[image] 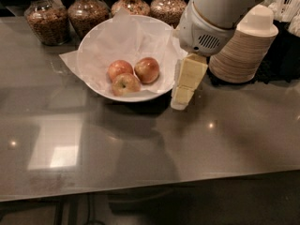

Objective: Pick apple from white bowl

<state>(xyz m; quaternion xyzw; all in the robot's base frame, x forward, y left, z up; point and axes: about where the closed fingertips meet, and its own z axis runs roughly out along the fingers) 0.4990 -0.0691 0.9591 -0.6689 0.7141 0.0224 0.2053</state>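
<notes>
The white bowl point(90, 81), wide and lined with crinkled white paper, stands at the back middle of the grey table. Three apples lie in it. The deep red apple point(147, 70) is on the right, a paler pinkish one point(119, 69) on the left, and a yellower one with a stem dimple point(124, 84) in front. My gripper point(181, 100), cream-coloured under a white wrist housing point(206, 34), hangs pointing down just outside the bowl's right rim. It is to the right of the red apple and holds nothing.
Several glass jars of grains point(43, 18) line the back edge behind the bowl. A tall stack of off-white paper bowls point(241, 50) stands at the right, close behind my arm. The table's front edge point(140, 191) runs along the bottom.
</notes>
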